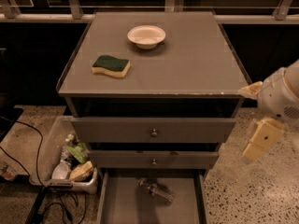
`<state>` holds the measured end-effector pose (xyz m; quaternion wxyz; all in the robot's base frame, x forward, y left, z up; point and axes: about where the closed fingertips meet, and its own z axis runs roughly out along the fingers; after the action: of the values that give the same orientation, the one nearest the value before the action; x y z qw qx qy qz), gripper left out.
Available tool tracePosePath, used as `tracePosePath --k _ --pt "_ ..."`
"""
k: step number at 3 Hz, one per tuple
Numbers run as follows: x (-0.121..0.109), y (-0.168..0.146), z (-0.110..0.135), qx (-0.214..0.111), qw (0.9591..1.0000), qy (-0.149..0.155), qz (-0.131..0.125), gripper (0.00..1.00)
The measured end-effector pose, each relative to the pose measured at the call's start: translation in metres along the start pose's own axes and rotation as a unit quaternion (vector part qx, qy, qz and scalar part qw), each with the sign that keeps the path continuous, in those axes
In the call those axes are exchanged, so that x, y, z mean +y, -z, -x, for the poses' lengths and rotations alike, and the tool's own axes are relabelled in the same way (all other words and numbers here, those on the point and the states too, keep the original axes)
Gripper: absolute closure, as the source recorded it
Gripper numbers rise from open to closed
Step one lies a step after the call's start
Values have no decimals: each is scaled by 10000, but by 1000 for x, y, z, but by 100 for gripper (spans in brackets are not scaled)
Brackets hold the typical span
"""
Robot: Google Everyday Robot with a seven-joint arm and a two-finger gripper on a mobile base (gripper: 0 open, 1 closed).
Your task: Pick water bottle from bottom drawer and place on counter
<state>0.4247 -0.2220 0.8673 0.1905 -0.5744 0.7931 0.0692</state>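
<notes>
The water bottle [156, 192] lies on its side on the bare floor of the open bottom drawer [122, 206] at the bottom of the view. The counter [196, 62] is the grey cabinet top above it. My gripper [261, 139] hangs at the right edge, beside the cabinet's right side at the height of the drawer fronts, well above and to the right of the bottle. It holds nothing that I can see.
A white bowl [146, 36] and a green-and-yellow sponge [111, 66] rest on the counter. Two closed drawer fronts with knobs [153, 133] sit above the open drawer. A bin of bottles and trash [70, 160] stands on the floor at the left, with cables nearby.
</notes>
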Motion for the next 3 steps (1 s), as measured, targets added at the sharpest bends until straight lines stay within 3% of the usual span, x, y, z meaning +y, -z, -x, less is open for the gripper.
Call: tracePosePath --k 1,2,3 --pt "13 -35 -16 -550 9984 6 -115 0" --pt "8 -34 -18 -624 9975 79 -316 0" --pt "8 -34 -18 -618 9976 77 -308 0"
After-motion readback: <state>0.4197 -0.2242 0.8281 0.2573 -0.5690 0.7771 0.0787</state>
